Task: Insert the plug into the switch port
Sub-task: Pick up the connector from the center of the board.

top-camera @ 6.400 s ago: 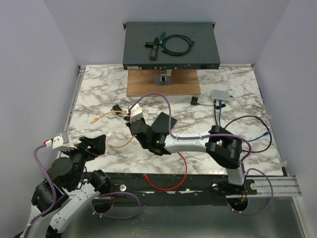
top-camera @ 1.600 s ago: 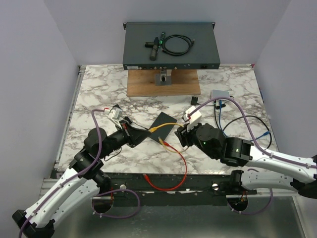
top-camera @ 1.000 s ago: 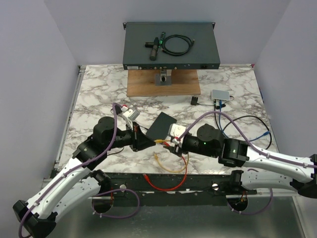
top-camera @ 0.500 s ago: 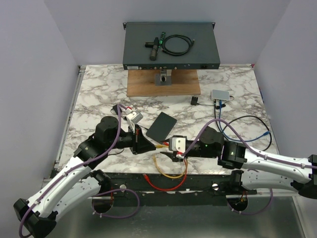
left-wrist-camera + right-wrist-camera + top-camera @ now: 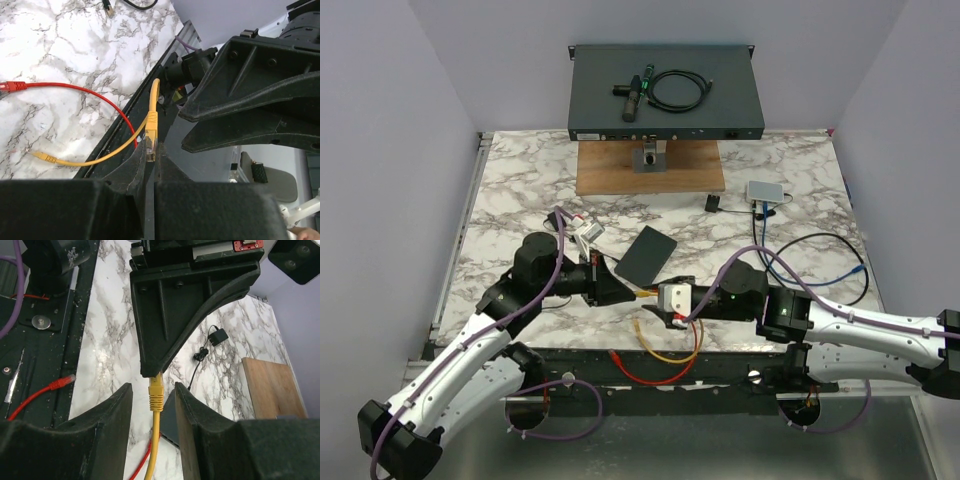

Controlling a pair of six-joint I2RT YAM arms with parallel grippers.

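Both arms reach well above the bench and meet at lower centre of the top view. The left end effector is clamped on the yellow plug. The right end effector has its fingers apart, straddling the yellow cable without touching it. The switch sits at upper centre, well apart.

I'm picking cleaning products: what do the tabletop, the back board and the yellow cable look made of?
Tabletop: marble-look, white with grey veins; stone or laminate, unclear. Board: probably wood, matte brown, faint grain. Yellow cable: flexible plastic jacket, smooth, bends in loops.
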